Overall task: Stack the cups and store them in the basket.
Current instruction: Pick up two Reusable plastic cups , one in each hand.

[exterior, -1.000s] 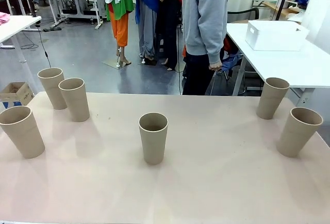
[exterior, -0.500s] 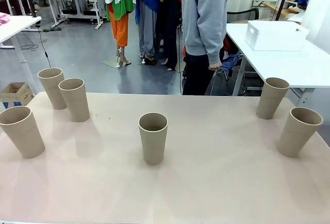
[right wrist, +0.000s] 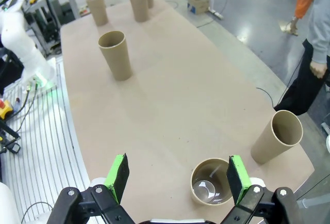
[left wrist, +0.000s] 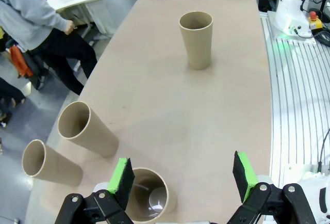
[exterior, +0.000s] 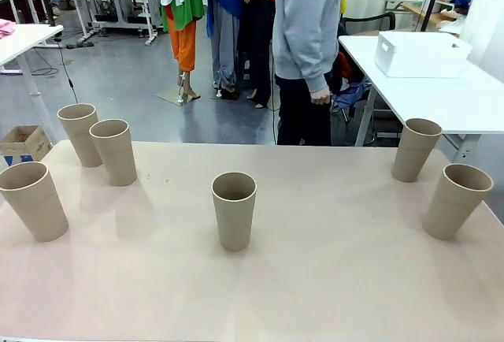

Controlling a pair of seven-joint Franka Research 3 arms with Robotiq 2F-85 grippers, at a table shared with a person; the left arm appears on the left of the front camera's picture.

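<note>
The left gripper [left wrist: 183, 177] holds nothing and its jaws stand wide. The first cup [left wrist: 147, 198] stands upright below them, with its mouth just inside the left-hand pad in the wrist view. The second cup [left wrist: 85, 133] and third cup [left wrist: 49, 163] stand outside that pad, on the person's side. The mid cup [left wrist: 196, 38] stands well ahead of these jaws, near their centre line, and also well ahead of the right jaws. The only change since the previous instants is the person [exterior: 303, 42], who has shifted slightly toward picture left at the far edge of the table [exterior: 331, 279], one hand hanging free. All six cups keep their places, upright and apart, and none is nested in another. The change therefore has no bearing on the work, and the task is judged to be at its start, with stacking not yet begun. The right gripper [right wrist: 176, 177] is likewise empty, with its jaws wide. The fifth cup [right wrist: 211, 184] stands below and between them, close to the right-hand pad in its wrist view but not gripped. The sixth cup [right wrist: 276, 136] stands just outside that pad. The basket [exterior: 421, 54] sits on a separate side table [exterior: 472, 98] beyond the right cups, well apart from both sets of jaws. Storing the stack probably requires the basket to be brought closer.
</note>
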